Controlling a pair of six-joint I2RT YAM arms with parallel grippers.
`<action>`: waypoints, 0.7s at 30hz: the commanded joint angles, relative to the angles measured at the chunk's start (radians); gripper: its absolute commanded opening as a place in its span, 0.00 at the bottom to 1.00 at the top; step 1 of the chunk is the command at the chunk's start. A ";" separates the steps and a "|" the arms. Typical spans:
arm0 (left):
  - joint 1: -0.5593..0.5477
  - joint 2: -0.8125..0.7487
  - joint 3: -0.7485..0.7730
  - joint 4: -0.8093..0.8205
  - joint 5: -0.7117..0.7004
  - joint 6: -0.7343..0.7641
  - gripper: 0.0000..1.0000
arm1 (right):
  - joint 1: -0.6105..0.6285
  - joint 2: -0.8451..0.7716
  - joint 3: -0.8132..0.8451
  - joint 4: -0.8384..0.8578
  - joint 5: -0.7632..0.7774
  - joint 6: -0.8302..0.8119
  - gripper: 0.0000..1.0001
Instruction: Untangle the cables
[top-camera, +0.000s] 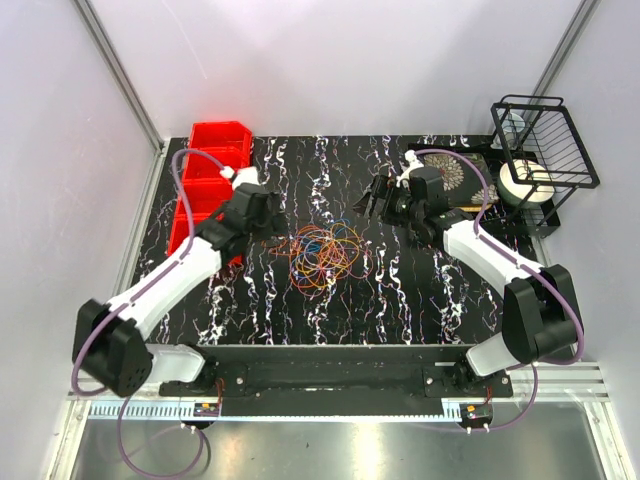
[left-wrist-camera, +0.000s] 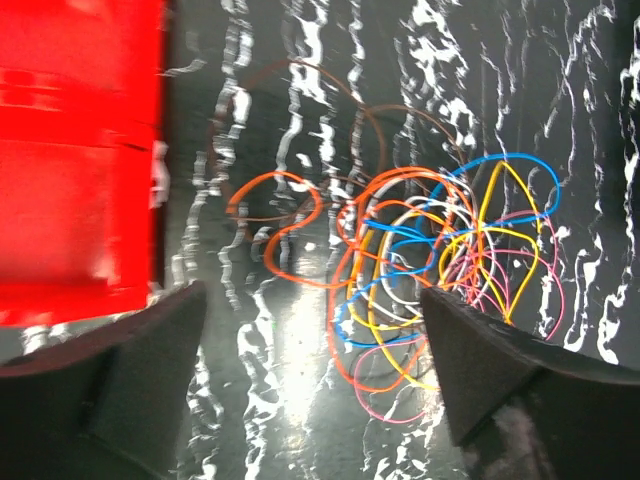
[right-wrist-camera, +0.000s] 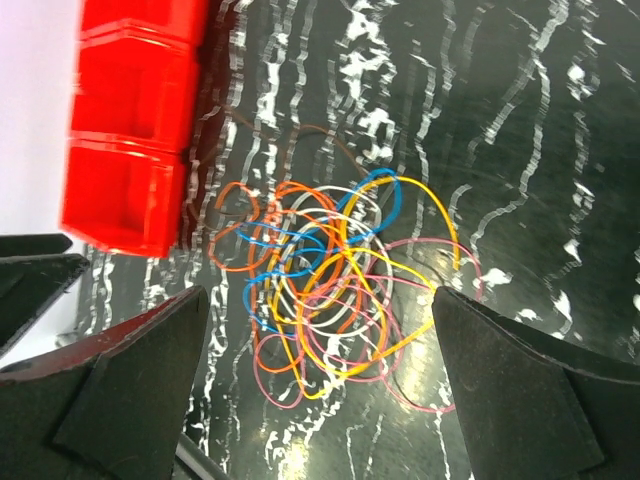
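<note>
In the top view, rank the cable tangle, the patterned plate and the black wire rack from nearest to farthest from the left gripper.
1. Cable tangle: mid-table, just to the right of the left gripper.
2. Patterned plate: well across on the table's right side, toward the back.
3. Black wire rack: back right corner, beyond the plate.

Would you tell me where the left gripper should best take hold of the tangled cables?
Probably the lone orange loop jutting out of the cables toward the red bins. It lies flat, clear of the dense knot, so the open left gripper could descend from above and pinch that strand.
</note>
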 joint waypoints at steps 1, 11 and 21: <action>-0.035 0.107 0.048 0.090 0.026 -0.056 0.82 | 0.008 -0.002 0.047 -0.034 0.069 -0.015 1.00; -0.057 0.308 0.120 0.161 0.066 -0.084 0.65 | 0.006 0.005 0.051 -0.052 0.075 -0.012 1.00; -0.055 0.443 0.212 0.121 0.011 -0.181 0.64 | 0.006 -0.002 0.040 -0.059 0.073 -0.007 1.00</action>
